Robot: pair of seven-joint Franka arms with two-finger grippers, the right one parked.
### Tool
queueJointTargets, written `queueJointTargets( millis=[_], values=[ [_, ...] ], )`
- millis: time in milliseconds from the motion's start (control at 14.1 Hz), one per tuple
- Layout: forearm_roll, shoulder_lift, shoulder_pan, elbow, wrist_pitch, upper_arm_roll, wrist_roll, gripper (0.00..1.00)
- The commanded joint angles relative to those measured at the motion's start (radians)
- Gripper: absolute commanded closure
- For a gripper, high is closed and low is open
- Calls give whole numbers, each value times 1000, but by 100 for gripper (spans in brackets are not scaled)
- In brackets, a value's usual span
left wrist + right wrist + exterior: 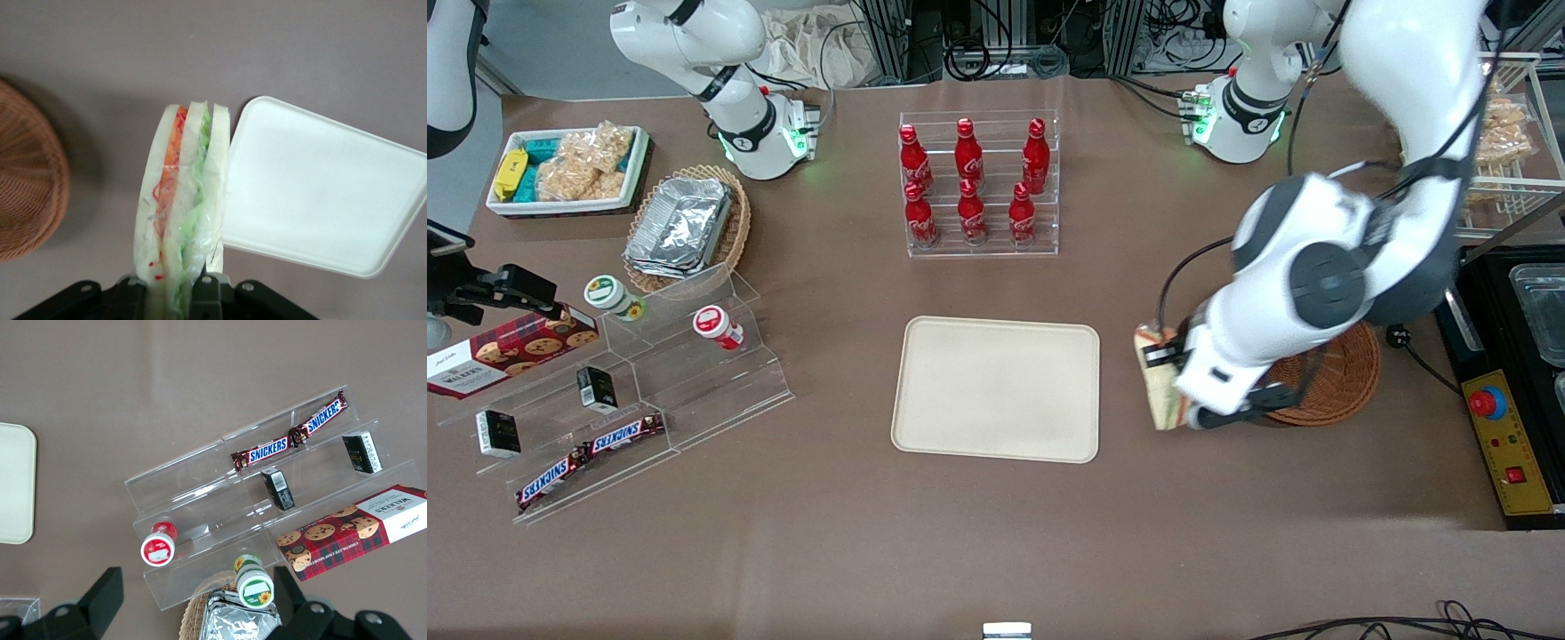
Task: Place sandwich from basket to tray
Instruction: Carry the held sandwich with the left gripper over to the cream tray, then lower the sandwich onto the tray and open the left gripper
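Step in hand: carry the sandwich [1160, 380] across to the tray [996, 388]; judged about halfway, with the lift out of the basket [1327, 378] done and the set-down not yet made.
Claw: the claw [1181, 384] is closed on the sandwich, gripping it at one end; in the wrist view the fingers [137, 291] press the bread faces from both sides, and the filling edge of the sandwich [183, 200] points away from the claw [175, 293].
Sandwich relative to claw: held in the jaws, projecting from the claw toward 6 o'clock in the front view, clear of the table [996, 533].
Sandwich relative to tray: between basket and tray, just beside the tray's nearest short rim, not yet over it.
Tray: lies at 9 o'clock from the claw; its surface is bare.
Basket: at 3 o'clock from the claw, partly hidden under the arm; its rim [33, 180] is near the sandwich but apart from it.
Technique: keep the grip steady, since the wrap looks slippery and the bread soft. Travel toward 9 o'clock until the whole wedge is over the tray's middle, lower until it rests on the tray, and only then release.
Risk: releasing early would leave it on the rim or on the table.
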Motion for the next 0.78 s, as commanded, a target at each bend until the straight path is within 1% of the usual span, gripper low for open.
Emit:
queueJointTargets(
  millis=[0, 141, 354, 566, 636, 707],
  values=[
    [79, 123, -62, 61, 68, -1, -3, 100],
    [98, 187, -121, 61, 163, 11, -9, 100],
    [177, 266, -174, 60, 238, 15, -31, 100],
    [190, 300, -185, 52, 277, 15, -31, 100],
    [190, 306, -188, 49, 286, 15, -37, 95],
    [191, 307, -188, 48, 288, 15, -69, 72]
  ],
)
